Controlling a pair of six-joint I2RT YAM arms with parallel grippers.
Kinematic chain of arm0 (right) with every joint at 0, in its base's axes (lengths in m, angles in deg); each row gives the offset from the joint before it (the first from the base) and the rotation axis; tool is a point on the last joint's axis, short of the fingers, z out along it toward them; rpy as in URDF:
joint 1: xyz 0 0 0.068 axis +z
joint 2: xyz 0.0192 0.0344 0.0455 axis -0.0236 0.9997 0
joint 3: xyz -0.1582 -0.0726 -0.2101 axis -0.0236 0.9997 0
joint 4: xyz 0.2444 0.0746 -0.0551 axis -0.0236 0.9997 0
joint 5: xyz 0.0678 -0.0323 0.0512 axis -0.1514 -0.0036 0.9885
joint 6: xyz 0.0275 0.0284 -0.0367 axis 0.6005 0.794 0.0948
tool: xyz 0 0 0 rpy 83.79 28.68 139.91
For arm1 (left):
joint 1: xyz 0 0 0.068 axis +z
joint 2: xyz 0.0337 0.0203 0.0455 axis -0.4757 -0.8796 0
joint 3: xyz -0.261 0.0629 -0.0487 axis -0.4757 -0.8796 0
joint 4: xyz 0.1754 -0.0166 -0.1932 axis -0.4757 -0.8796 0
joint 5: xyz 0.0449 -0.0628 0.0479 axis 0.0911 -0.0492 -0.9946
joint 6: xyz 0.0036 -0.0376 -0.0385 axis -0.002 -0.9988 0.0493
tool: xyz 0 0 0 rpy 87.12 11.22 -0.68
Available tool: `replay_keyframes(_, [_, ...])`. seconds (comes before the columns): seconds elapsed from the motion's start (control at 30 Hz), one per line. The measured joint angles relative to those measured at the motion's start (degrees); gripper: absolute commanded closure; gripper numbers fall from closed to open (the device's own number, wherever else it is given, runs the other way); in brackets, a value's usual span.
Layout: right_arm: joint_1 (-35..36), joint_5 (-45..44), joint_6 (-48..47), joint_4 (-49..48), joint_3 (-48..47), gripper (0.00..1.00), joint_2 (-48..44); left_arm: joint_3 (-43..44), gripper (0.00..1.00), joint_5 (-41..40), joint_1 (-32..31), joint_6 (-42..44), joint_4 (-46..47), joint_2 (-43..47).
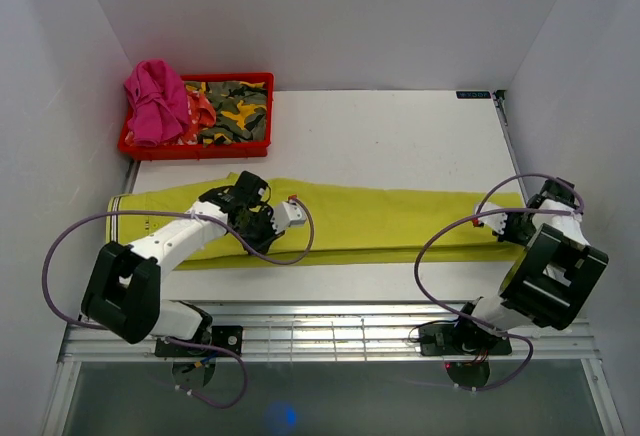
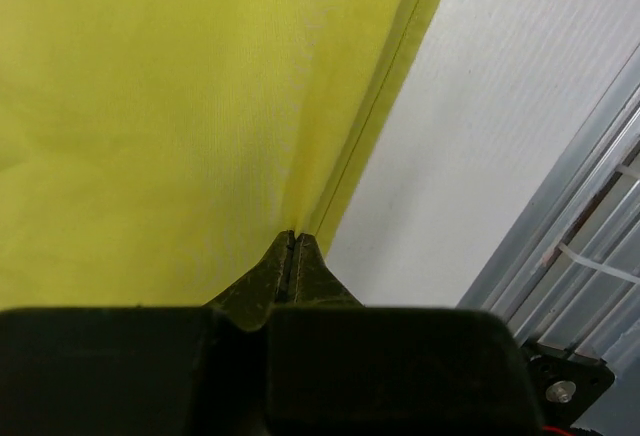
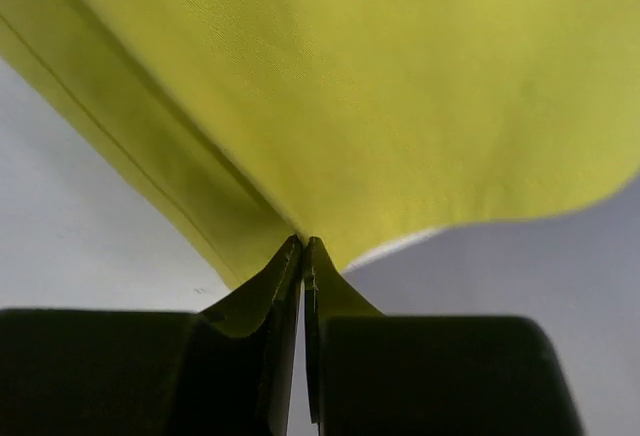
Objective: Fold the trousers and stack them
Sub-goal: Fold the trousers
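The lime yellow-green trousers (image 1: 390, 218) lie as a long band across the table, from the left edge to the right arm. My left gripper (image 1: 262, 224) is shut on the trousers' near edge at the left middle; in the left wrist view the fingertips (image 2: 292, 244) pinch the cloth (image 2: 150, 106) by its seam. My right gripper (image 1: 500, 228) is shut on the trousers' right end; in the right wrist view the fingertips (image 3: 303, 248) pinch the cloth (image 3: 400, 86), which lifts off the table there.
A red tray (image 1: 262, 142) at the back left holds a pink cloth (image 1: 155, 99) and camouflage clothes (image 1: 235, 109). White table surface (image 1: 400, 131) lies behind the trousers. A metal rail (image 1: 330, 321) runs along the near edge. White walls enclose the table.
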Motion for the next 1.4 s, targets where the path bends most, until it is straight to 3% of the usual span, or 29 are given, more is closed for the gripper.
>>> replay_keyframes(0.27, [0.13,-2.05,1.27,-4.00,3.50,0.92,4.92,-1.33,1.00,-0.15,0.00,-0.70,2.64,-10.03])
replay_keyframes(0.67, [-0.48,0.35,1.49,0.35,-0.85,0.92,3.58,1.92,1.00,-1.11,0.46,-1.29,0.70,-9.84])
replay_keyframes(0.83, [-1.86,2.54,0.68,2.56,-4.22,0.92,1.18,5.70,1.00,-1.25,1.44,-0.42,-0.85,-4.35])
replay_keyframes(1.03, [-4.31,3.32,-2.47,3.98,-0.94,0.92,-2.80,2.34,1.00,0.13,1.46,1.46,-1.79,0.98])
replay_keyframes(1.23, [-4.92,1.01,-3.63,-0.37,7.13,0.92,-0.24,-2.80,1.00,1.03,1.46,1.31,-0.81,-4.07])
replay_keyframes(1.4, [-4.48,0.39,-2.27,-2.97,5.99,0.92,2.32,-2.99,1.00,2.75,1.68,-0.39,1.95,-9.16])
